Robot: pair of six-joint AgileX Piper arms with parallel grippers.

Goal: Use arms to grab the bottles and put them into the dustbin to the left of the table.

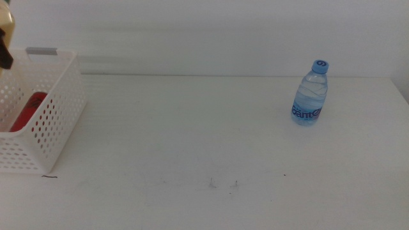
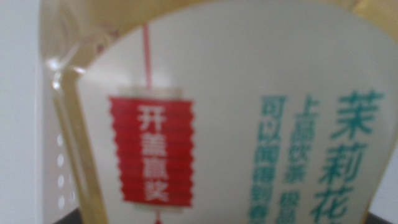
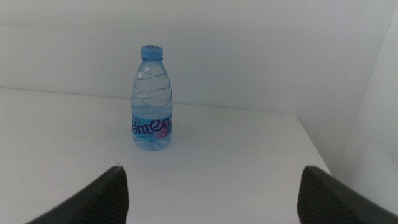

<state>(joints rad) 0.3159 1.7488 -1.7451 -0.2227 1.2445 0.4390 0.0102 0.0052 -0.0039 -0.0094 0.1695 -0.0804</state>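
Observation:
The tall yellow tea bottle [image 2: 236, 118] fills the left wrist view, its white label with a red lantern print up close. My left gripper [image 2: 217, 220] is shut on it, and only dark slivers of the jaws show. In the middle view, a bit of that arm [image 1: 5, 45] hangs above the dustbin [image 1: 54, 121], which holds the red can [image 1: 29, 110]. The small blue-capped water bottle [image 1: 311, 94] stands upright at the table's far right. My right gripper [image 3: 211, 193] is open, well above the table, a short way from the water bottle [image 3: 152, 99].
The white table [image 1: 204, 140] carries a few dark specks near its front middle. Its right edge [image 3: 317, 149] runs some way to the right of the water bottle. The dustbin's perforated wall [image 2: 60, 174] shows just beside the tea bottle.

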